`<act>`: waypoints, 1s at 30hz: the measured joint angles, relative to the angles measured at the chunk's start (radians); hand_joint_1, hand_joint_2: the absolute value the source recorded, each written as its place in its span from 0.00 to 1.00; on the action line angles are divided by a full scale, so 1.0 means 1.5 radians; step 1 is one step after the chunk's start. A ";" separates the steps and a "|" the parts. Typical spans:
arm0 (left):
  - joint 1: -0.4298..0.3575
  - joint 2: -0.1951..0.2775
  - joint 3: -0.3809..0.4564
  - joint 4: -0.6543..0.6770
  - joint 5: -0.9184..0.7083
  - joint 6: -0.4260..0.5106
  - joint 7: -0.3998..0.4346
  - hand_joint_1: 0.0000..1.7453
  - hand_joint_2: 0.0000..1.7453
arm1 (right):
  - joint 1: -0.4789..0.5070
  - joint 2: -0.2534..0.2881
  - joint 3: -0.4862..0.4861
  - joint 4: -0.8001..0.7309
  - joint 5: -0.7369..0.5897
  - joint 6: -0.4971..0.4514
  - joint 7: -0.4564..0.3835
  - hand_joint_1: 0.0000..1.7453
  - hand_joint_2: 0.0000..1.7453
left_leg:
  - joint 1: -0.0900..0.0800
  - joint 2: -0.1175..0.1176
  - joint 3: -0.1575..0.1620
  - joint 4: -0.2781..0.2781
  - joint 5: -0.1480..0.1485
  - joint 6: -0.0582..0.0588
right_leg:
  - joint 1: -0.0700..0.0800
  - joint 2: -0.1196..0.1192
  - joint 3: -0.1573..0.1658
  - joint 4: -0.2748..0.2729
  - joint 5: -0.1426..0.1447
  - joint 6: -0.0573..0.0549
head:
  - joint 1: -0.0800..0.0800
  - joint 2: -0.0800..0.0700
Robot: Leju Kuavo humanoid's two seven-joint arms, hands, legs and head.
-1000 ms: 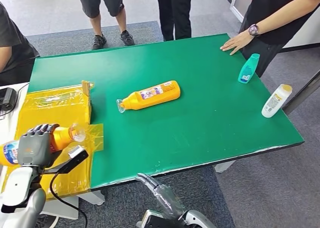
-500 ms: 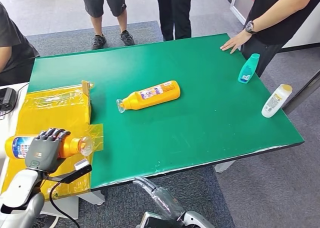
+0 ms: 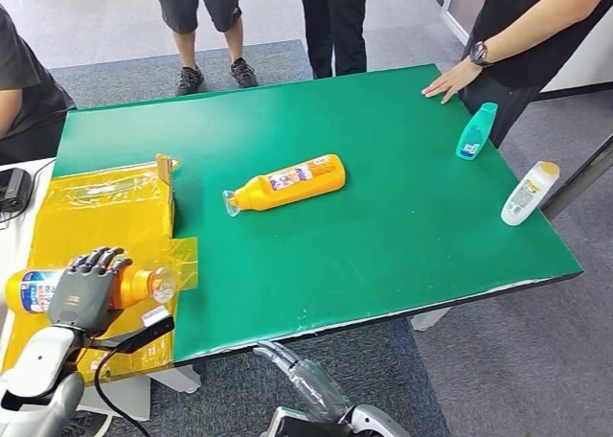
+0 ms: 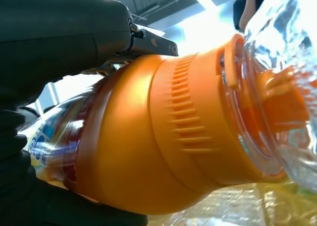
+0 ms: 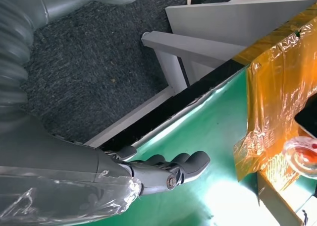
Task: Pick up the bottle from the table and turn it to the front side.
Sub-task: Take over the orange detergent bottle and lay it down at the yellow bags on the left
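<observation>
My left hand point(image 3: 88, 289) grips an orange bottle point(image 3: 43, 289) with a clear cap, held on its side above the yellow-taped area at the table's near left; its blue and white label faces up. The left wrist view shows that orange bottle point(image 4: 157, 137) close up, with my dark fingers point(image 4: 15, 137) wrapped around its body. My right hand point(image 3: 307, 375) is at the table's front edge, fingers straight and holding nothing; the right wrist view shows the right hand point(image 5: 168, 171) beside the table edge. A second orange bottle point(image 3: 287, 184) lies on the green table point(image 3: 375, 245) near its middle.
A teal bottle point(image 3: 476, 130) stands at the far right and a white bottle point(image 3: 530, 193) stands at the right edge. A person's hand point(image 3: 452, 78) rests on the far right corner. Other people stand behind the table. Yellow tape sheeting point(image 3: 102, 212) covers the left end.
My left hand has lowered the held bottle a little over the yellow sheet, with barely any sideways movement. The right hand barely moved.
</observation>
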 joint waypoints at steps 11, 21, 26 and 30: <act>-0.008 -0.001 -0.006 0.020 0.000 -0.025 0.096 0.00 1.00 | -0.004 -0.002 0.006 0.002 0.001 0.007 0.004 0.00 1.00 | 0.000 0.000 0.000 0.000 0.000 0.000 | 0.000 0.000 0.000 0.000 0.000 0.000 | 0.000 0.000; -0.012 -0.007 -0.008 0.021 0.000 -0.026 0.104 0.00 1.00 | -0.006 -0.005 0.011 0.002 0.001 0.008 0.009 0.00 1.00 | 0.000 0.000 0.000 0.000 0.000 0.000 | 0.000 0.000 0.000 0.000 0.000 0.000 | 0.000 0.000; -0.011 -0.014 -0.008 0.021 0.000 -0.026 0.101 0.00 1.00 | -0.007 -0.006 0.012 0.002 0.002 0.009 0.013 0.00 1.00 | 0.000 0.000 0.000 0.000 0.000 0.000 | 0.000 0.000 0.000 0.000 0.000 0.000 | 0.000 0.000; -0.011 -0.017 -0.007 0.022 0.000 -0.026 0.100 0.00 1.00 | -0.007 -0.006 0.013 0.002 0.002 0.009 0.013 0.00 1.00 | 0.000 0.000 0.000 0.000 0.000 0.000 | 0.000 0.000 0.000 0.000 0.000 0.000 | 0.000 0.000</act>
